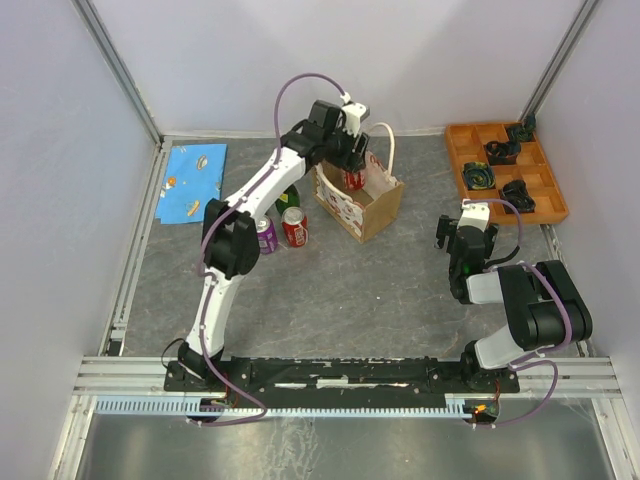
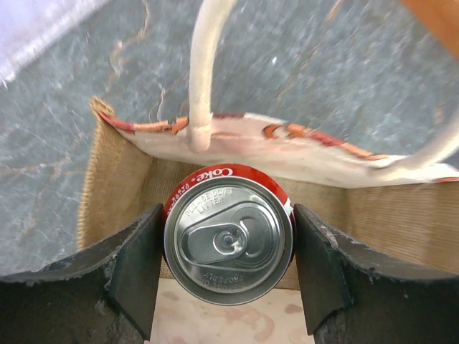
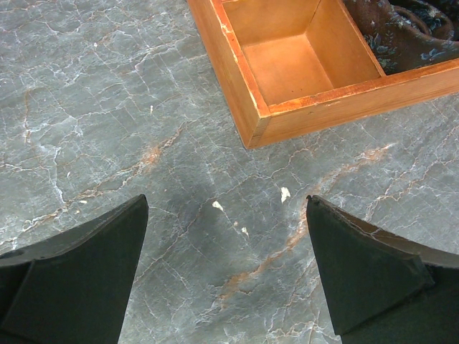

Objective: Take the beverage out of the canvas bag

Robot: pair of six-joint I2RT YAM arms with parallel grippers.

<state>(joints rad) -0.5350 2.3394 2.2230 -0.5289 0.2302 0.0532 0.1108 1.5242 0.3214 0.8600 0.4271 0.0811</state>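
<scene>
Right claw (image 3: 226, 204) is seen spread open over bare table (image 3: 107, 107), with the tray (image 3: 244, 107) corner just ahead. Left claw (image 1: 352, 168) is clamped on a red can (image 2: 228, 240), "Coke" readable on its rim, at the canvas bag (image 2: 115, 179) mouth, with the bag walls close around it.

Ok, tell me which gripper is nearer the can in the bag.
Left. Its fingers clamp the can inside the bag; the right gripper hangs open over the table by the tray's corner, far off.
</scene>
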